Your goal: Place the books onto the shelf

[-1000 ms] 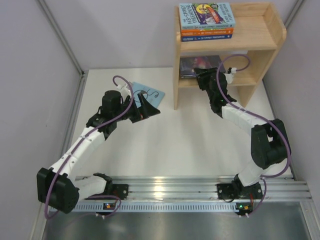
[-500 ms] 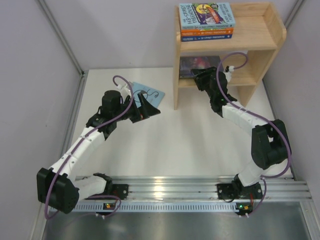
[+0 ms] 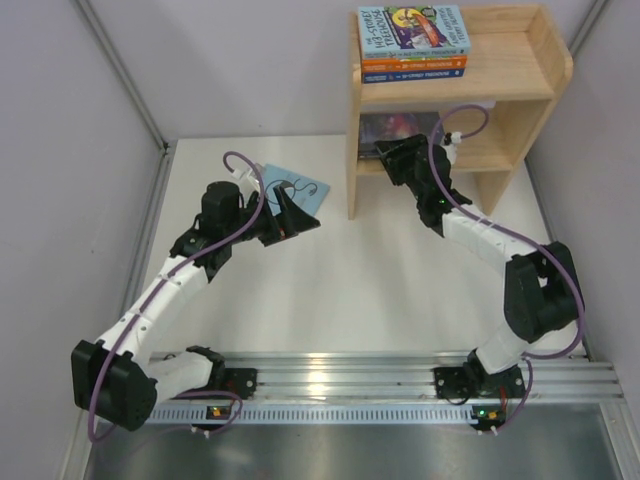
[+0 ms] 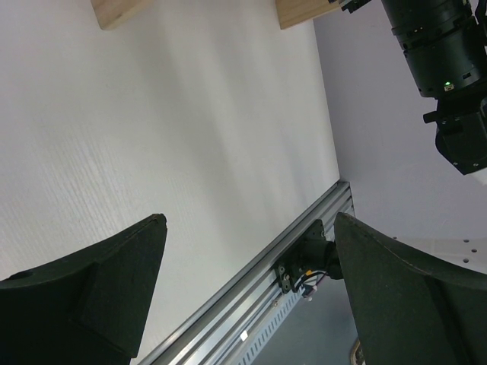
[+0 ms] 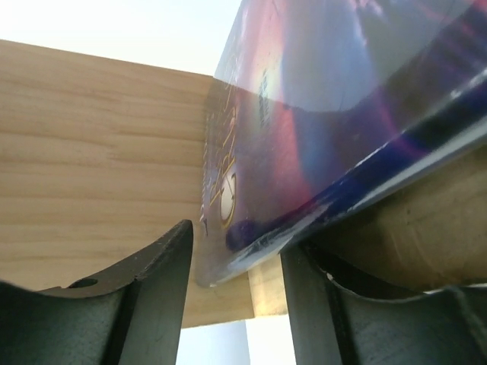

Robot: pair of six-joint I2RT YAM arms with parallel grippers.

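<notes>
While my right claw (image 5: 237,251) gapes round its corner, dark purple galaxy paperback (image 5: 342,99) lies flat in pale wooden shelf (image 3: 520,75); long axis hidden.

White table (image 3: 350,290), aluminium rail (image 3: 400,385) along near edge

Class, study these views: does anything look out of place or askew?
One thing: the pale blue book lies alone on the table beside the left gripper, while the other books are on the shelf.
</notes>
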